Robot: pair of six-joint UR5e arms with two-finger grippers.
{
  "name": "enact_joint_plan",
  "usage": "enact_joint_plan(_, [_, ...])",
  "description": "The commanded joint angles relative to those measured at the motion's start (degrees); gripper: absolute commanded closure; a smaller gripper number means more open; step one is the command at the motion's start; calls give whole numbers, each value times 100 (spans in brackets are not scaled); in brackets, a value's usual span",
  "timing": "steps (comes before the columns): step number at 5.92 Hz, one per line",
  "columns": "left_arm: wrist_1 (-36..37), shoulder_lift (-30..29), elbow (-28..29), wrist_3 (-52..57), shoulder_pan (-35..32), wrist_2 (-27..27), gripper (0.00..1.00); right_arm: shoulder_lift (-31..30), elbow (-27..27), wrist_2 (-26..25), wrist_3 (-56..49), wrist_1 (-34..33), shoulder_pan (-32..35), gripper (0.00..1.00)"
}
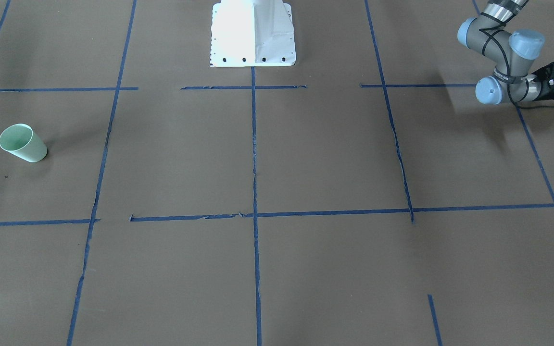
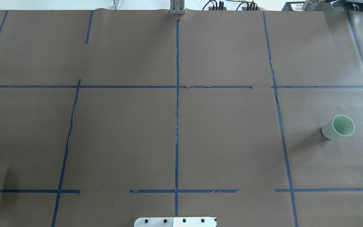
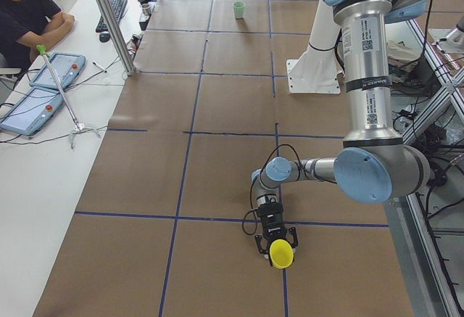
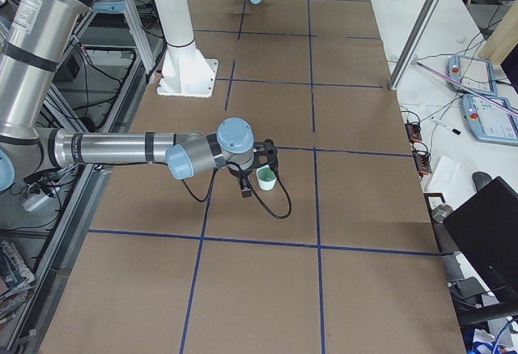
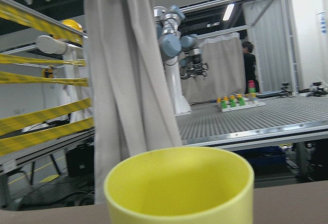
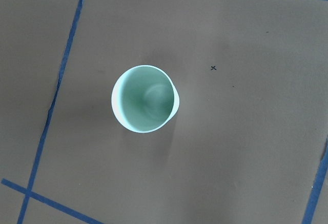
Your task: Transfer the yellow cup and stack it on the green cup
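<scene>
Two cups are well apart along the brown bench [image 2: 225, 138], one toward each end. The yellow cup [image 3: 282, 254] is at the robot's left end, close to a crossing of the blue tape lines [image 2: 177, 126]. It is right at the tip of the left claw [image 3: 275, 241], which lies low and level over the paper with a finger on either side of the cup; whether they press on it I cannot tell. The left wrist view has the cup's rim close, filling the lower frame. The green cup [image 2: 339, 127] stands upright, mouth up, at the right end. The right claw [image 4: 260, 168] hangs over it, and the right wrist view looks straight down into the cup's mouth. This claw is open
</scene>
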Motion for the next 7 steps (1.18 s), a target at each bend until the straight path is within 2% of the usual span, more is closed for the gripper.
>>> enact_joint_plan(1, [-1256, -93, 18, 1141, -517, 1104, 98, 35, -5, 2, 2, -9, -5, 0])
enact_joint_plan(2, [-1817, -163, 18, 1593, -572, 1584, 100, 53, -13, 2, 2, -9, -5, 0])
enact_joint_plan(3, [-2371, -460, 18, 2589, -720, 1676, 100, 105, -13, 10, 2, -9, -14, 0])
enact_joint_plan(4, [-3212, -854, 26, 3774, -965, 1737, 97, 106, -13, 10, 2, -9, -14, 0])
enact_joint_plan(5, [-4143, -1389, 53, 5439, -1203, 1721, 95, 106, -13, 10, 2, -9, -14, 0])
enact_joint_plan(6, [-4430, -1960, 88, 6126, -1336, 1694, 94, 106, -31, 10, 2, -18, -40, 0])
enact_joint_plan(7, [-4416, -2566, 114, 6185, -1337, 1581, 94, 106, -31, 89, 2, -18, -49, 0])
